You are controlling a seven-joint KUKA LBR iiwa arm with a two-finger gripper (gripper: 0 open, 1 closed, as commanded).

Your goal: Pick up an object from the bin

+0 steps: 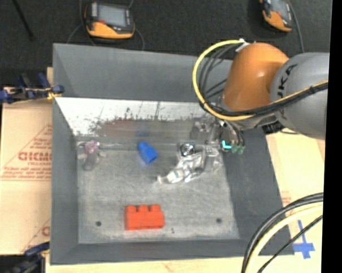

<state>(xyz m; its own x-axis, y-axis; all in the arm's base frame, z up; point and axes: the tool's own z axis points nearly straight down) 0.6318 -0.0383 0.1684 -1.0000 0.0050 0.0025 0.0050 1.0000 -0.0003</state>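
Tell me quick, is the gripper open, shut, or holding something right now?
Gripper: cannot be told. It hangs toward the right of the bin, over a shiny silvery thing.

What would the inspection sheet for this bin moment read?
Surface: grey bin floor, scuffed, streaks along the back wall.
Job's things: red toy brick front centre; blue block mid-back; crumpled silvery piece right of centre; pale translucent piece at left.
Clutter: nothing seen.
Gripper: gripper low at the silvery piece's right end; contact unclear.
Cables: yellow and black cables loop beside the orange wrist cover.
Surroundings: two orange-and-black devices behind the bin.
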